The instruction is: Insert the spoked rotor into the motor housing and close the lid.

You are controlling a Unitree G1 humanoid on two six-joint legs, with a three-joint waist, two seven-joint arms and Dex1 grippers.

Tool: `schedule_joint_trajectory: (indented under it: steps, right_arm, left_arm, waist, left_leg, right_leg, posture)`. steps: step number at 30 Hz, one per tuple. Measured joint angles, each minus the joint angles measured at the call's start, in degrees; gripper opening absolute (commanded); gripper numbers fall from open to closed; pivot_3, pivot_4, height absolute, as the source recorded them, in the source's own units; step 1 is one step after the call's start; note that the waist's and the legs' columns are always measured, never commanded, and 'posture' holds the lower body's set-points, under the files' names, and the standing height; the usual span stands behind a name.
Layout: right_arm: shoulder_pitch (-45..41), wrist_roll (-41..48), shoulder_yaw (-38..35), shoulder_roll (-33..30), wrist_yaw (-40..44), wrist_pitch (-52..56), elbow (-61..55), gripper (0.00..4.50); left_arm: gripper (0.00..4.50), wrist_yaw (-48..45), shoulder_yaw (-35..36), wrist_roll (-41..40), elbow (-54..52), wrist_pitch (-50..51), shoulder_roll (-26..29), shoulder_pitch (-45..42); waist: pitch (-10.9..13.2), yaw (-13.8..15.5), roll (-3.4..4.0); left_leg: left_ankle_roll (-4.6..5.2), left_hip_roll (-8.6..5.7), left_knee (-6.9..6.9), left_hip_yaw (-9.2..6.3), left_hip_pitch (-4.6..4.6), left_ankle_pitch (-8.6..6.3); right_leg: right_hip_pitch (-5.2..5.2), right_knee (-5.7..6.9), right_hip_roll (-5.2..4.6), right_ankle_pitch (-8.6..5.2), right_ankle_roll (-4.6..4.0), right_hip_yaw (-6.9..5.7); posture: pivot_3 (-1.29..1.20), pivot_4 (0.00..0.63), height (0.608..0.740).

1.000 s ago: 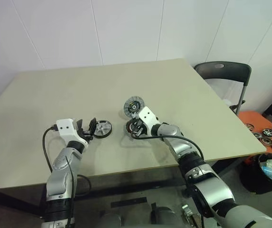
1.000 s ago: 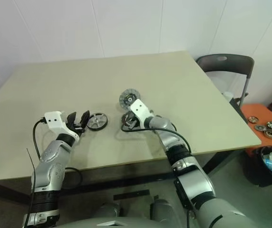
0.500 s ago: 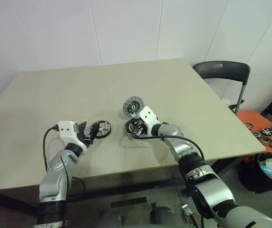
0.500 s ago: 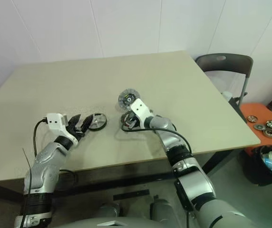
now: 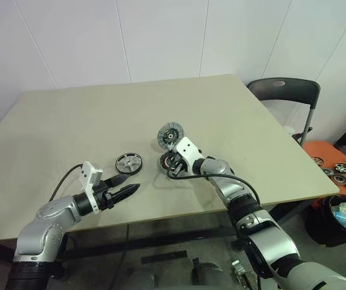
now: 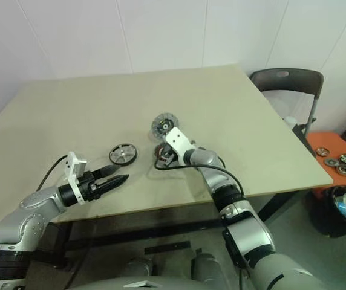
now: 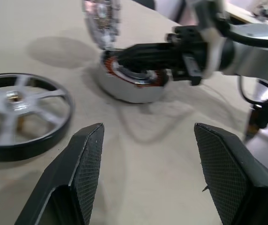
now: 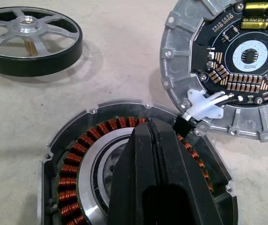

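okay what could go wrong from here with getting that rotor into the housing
1. The right gripper, shut, sits over the motor housing opening; the spoked rotor likely cannot drop in until it clears.
2. The lid stands open, tilted above the housing; a bump could swing it shut early.
3. The rotor lies flat on the table; the open left gripper may struggle to pinch its thin rim.

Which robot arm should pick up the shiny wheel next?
Probably the left. Its gripper is open and empty, close to the spoked rotor lying flat on the table. The right gripper is shut, busy over the motor housing.
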Motion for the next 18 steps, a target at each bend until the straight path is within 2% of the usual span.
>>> schedule_joint_trajectory:
  steps: [6, 18]
  right_arm:
    - [-1.2, 2.9, -2.6, 1.4, -0.7, 12.1, -2.9, 0.02]
    - [-1.6, 0.2, 1.4, -0.4, -0.7, 13.2, -4.8, 0.02]
  left_arm:
    - [3.25, -1.3, -0.3, 0.0, 0.1, 0.1, -0.1, -1.2]
    - [3.25, -1.4, -1.2, 0.3, 3.5, -0.7, -0.3, -3.8]
  waist:
    - [0.0, 0.2, -0.02]
    - [-0.1, 0.2, -0.04]
  left_leg:
    - [0.00, 0.00, 0.09, -0.02, 0.06, 0.00]
    - [0.00, -0.01, 0.09, -0.02, 0.09, 0.00]
  right_leg:
    - [0.12, 0.01, -0.01, -0.08, -0.12, 0.01]
    - [0.14, 0.01, -0.02, -0.07, -0.08, 0.00]
  posture:
    - [0.00, 0.000, 0.740]
    - [0.00, 0.000, 0.740]
